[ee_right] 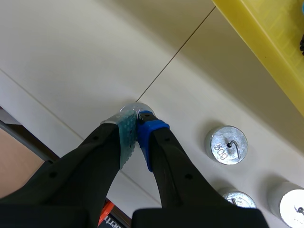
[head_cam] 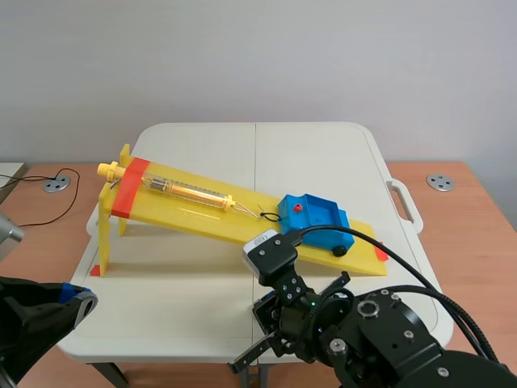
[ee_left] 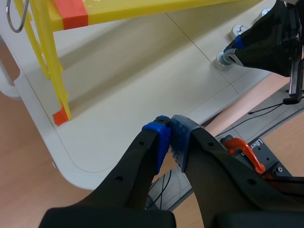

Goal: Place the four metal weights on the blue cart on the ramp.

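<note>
L fingers (ee_left: 142,161) pressed together — yellow ramp (ee_left: 142,13) ahead.

Blue cart (head_cam: 313,217) low on ramp (head_cam: 194,212); weights (ee_right: 226,145) beside

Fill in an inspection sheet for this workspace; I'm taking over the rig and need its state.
surface: white table on a wooden desk.
job's things: cart low on the ramp, spring scale above it; weight gripped; 50g weight and two more on the table.
clutter: nothing seen.
grippers: left gripper shut, empty; right gripper shut on the weight.
cables: black cable on the desk.
surroundings: plain wall.
</note>
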